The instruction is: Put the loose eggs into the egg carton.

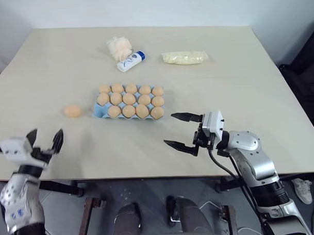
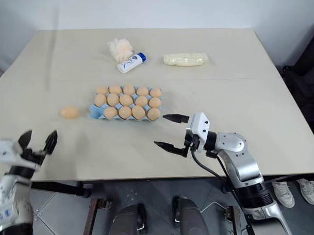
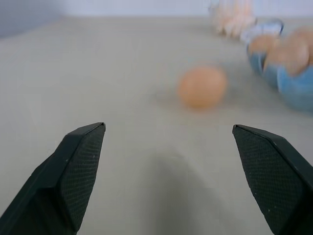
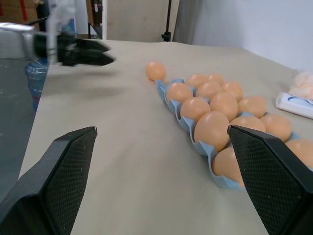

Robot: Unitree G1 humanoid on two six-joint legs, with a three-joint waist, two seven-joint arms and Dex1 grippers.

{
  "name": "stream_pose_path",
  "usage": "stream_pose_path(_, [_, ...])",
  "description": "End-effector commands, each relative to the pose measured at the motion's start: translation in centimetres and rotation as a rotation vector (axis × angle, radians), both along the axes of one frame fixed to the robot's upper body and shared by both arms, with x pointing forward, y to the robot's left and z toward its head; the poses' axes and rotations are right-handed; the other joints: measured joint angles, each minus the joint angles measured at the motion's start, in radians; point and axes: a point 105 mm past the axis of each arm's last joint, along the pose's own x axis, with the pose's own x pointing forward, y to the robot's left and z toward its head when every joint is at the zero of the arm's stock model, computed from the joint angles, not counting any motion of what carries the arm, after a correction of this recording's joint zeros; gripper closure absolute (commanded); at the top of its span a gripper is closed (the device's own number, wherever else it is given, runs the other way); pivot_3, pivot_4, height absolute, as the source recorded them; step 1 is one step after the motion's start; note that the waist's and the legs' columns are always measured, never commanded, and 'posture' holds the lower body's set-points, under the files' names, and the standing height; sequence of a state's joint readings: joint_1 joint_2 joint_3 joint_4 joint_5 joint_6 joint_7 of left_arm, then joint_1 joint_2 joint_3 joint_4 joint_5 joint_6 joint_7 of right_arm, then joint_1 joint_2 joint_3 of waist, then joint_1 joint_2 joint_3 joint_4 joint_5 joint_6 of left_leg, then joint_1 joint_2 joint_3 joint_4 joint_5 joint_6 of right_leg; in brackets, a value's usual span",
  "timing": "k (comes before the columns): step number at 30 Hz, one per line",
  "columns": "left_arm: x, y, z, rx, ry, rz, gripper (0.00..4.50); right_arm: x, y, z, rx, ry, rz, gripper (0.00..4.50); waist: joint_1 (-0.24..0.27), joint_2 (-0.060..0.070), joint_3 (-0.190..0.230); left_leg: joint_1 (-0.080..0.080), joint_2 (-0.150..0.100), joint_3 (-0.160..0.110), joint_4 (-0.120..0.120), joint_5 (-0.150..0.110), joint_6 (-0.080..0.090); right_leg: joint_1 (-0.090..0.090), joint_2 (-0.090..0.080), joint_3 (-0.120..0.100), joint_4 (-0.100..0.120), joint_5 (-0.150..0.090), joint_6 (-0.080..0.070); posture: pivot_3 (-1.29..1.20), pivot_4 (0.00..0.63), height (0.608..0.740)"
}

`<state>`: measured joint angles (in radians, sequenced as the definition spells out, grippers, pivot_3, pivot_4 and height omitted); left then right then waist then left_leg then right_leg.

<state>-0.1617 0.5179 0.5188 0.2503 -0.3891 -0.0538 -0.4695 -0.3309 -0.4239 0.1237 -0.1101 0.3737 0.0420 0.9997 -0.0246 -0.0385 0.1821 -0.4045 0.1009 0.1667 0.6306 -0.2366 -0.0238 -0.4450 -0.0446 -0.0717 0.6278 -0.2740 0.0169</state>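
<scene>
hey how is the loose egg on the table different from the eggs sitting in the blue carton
The loose egg lies on its side on the bare table, while the eggs in the egg carton each sit in a cup. The loose egg is alone, off the carton's left end and apart from it; the carton eggs are packed in close rows, with one corner cup empty at the end nearest the loose egg. Shared: the same pale orange-tan colour, smooth oval shape and similar size.
</scene>
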Motion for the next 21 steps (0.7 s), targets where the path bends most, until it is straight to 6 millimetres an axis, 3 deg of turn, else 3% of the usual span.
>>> stream_pose_path(1, [2.5,-0.7,1.3,0.038,0.014,-0.044,0.06,-0.2,0.2,0.8,0.009,-0.032,0.015,0.0,-0.003,0.0,0.0,0.0,0.0,0.0,0.0,0.0,0.0,0.0,0.0,0.0,0.0,0.0,0.0,0.0,0.15,0.74])
stream_pose_path(7, [6.9,-0.9,0.5,0.037,0.125,-0.053,0.06,-0.4,0.2,0.8,0.012,-0.032,0.009,0.0,-0.009,0.0,0.0,0.001,-0.001,0.005,-0.001,0.001,0.003,-0.002,0.003,-0.003,0.002,0.001,0.002,0.0,0.15,0.74])
stream_pose_path(15, [7.9,-0.7,-1.5,0.024,0.229,-0.056,0.06,-0.3,-0.3,0.9,0.018,-0.034,-0.028,0.0,-0.005,0.0,0.0,0.001,0.0,0.007,-0.001,-0.001,0.002,-0.003,0.004,-0.006,0.002,0.001,0.002,0.0,0.15,0.74])
stream_pose_path(18, [7.9,-0.7,-2.4,0.01,0.282,-0.067,0.66,-0.4,-0.3,0.9,0.018,-0.034,-0.029,0.0,-0.004,0.0,0.0,0.001,0.0,0.007,0.0,0.0,0.002,-0.003,0.003,-0.006,0.003,0.001,0.001,0.0,0.15,0.74])
stream_pose_path(21, [7.9,-0.9,-2.4,0.022,0.272,-0.085,1.6,-0.3,-0.4,0.9,0.016,-0.033,-0.03,0.0,-0.005,0.0,0.0,0.002,-0.001,0.007,0.001,-0.002,-0.001,-0.003,0.003,-0.005,0.004,0.001,0.001,0.0,0.15,0.74])
